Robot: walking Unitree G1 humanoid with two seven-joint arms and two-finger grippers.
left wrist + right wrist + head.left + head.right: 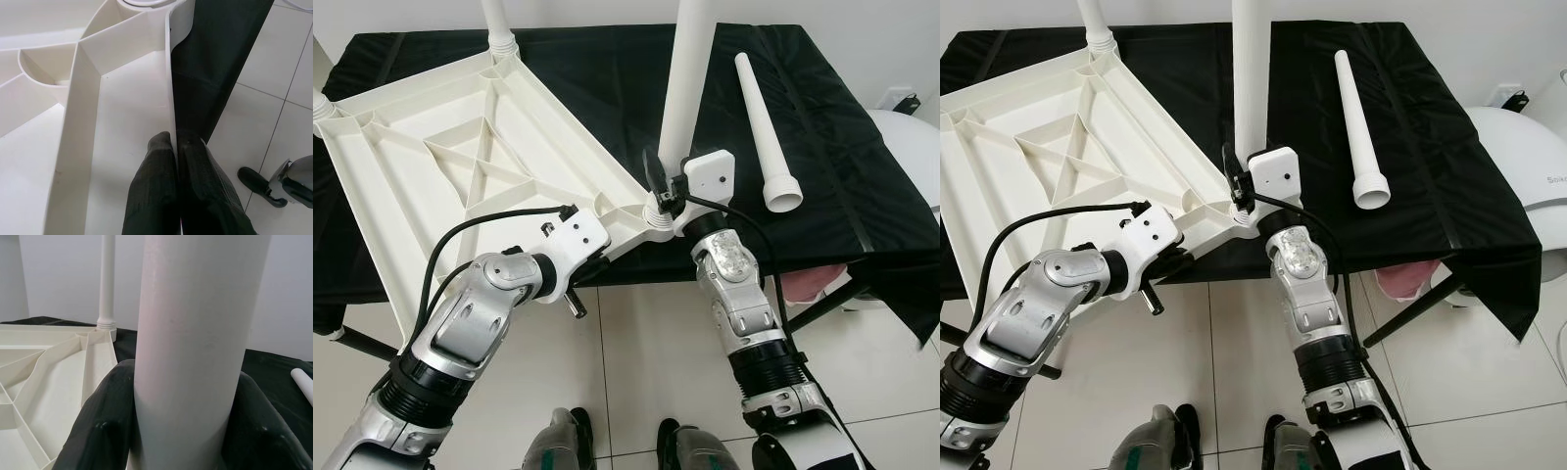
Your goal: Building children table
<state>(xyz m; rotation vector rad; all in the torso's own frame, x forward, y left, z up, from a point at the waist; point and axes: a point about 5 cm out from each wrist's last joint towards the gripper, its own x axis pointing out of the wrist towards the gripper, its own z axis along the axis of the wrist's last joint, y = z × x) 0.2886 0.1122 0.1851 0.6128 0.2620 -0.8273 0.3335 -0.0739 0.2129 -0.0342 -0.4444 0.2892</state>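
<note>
The white plastic table top (460, 157) lies upside down on a black-covered table, ribs facing up. One white leg (497, 22) stands in its far corner socket and another (321, 106) in the left corner. My right gripper (190, 431) is shut around a third upright leg (690, 78) just above the near right corner socket (658, 211). My left gripper (174, 142) is shut on the table top's rim (169, 88) close to that same corner. A loose leg (766, 122) lies on the black cloth (842, 176) to the right.
The table top overhangs the black table's near edge, above tiled floor (636, 343). A white rounded object (911, 147) stands at the right. Something pink (813, 284) sits under the table's right corner. My feet (573, 431) are near the bottom edge.
</note>
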